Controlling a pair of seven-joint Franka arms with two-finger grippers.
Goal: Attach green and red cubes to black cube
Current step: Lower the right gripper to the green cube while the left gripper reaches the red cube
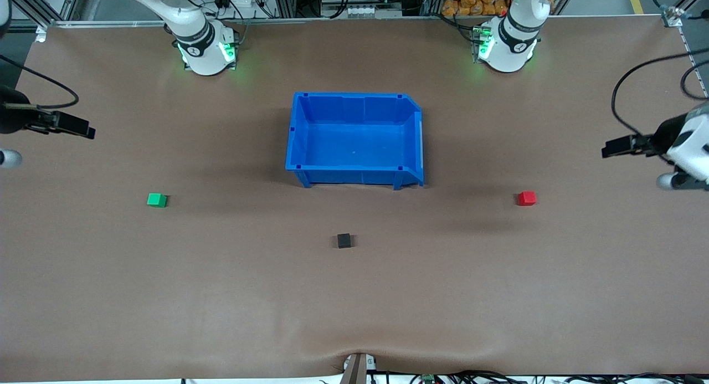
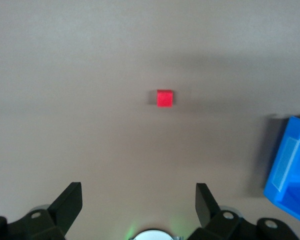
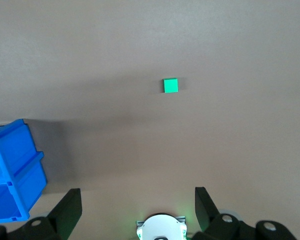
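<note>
The green cube (image 1: 157, 200) lies on the brown table toward the right arm's end. It also shows in the right wrist view (image 3: 170, 85). The red cube (image 1: 527, 198) lies toward the left arm's end and shows in the left wrist view (image 2: 164, 98). The black cube (image 1: 344, 240) lies between them, a little nearer the front camera. All three stand apart. My left gripper (image 2: 137, 190) is open and empty, high above the table at the red cube's end. My right gripper (image 3: 136, 192) is open and empty, high above the table at the green cube's end.
An empty blue bin (image 1: 354, 176) stands mid-table, farther from the front camera than the black cube. Its corner shows in the left wrist view (image 2: 290, 170) and in the right wrist view (image 3: 12, 175). Cables hang at both table ends.
</note>
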